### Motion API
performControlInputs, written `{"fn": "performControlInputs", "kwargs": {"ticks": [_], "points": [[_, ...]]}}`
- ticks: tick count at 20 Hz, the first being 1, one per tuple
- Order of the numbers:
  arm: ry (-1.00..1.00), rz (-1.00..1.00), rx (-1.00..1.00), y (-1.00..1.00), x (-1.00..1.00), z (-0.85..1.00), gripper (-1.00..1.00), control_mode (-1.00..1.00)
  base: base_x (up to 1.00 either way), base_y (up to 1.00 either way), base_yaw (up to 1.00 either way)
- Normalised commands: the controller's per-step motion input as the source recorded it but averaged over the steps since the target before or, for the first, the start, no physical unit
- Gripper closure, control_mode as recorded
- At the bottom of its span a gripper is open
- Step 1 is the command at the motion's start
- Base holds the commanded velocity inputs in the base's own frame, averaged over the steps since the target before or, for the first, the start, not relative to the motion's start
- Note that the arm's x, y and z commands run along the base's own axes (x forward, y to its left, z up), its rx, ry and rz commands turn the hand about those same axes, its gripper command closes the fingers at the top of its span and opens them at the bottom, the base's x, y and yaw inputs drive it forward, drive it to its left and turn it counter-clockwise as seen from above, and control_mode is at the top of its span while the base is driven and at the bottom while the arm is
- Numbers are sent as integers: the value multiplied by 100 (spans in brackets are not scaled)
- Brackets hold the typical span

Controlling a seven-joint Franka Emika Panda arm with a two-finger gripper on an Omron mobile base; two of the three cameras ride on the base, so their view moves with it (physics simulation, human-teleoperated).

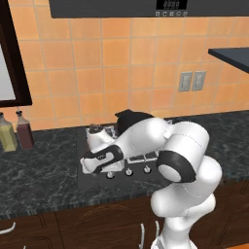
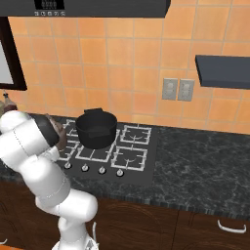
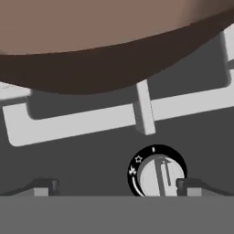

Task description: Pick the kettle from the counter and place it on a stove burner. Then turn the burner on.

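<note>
Kettle on a front-left stove burner, gripper low over a knob.

Left base view: the kettle sits upright on the stove grate, mostly hidden by the arm, so its spout direction cannot be told. Right base view: a sliver of brown kettle shows beside the black pot; the counter stretches right. Hand view: the kettle's belly rests on the grate; the gripper is spread wide, holding nothing, one fingertip touching the burner knob.
</note>
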Motion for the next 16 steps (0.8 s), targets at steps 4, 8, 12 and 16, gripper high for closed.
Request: {"fn": "performControlInputs", "kwargs": {"ticks": [4,8,12,16], "points": [[-13,7,0,8,5,-32,-100,-100,0,0,0],[-20,15,0,11,0,-31,-100,-100,0,0,0],[-27,19,0,7,0,-36,-100,-100,0,0,0],[-25,24,0,7,0,-29,-100,-100,0,0,0]]}}
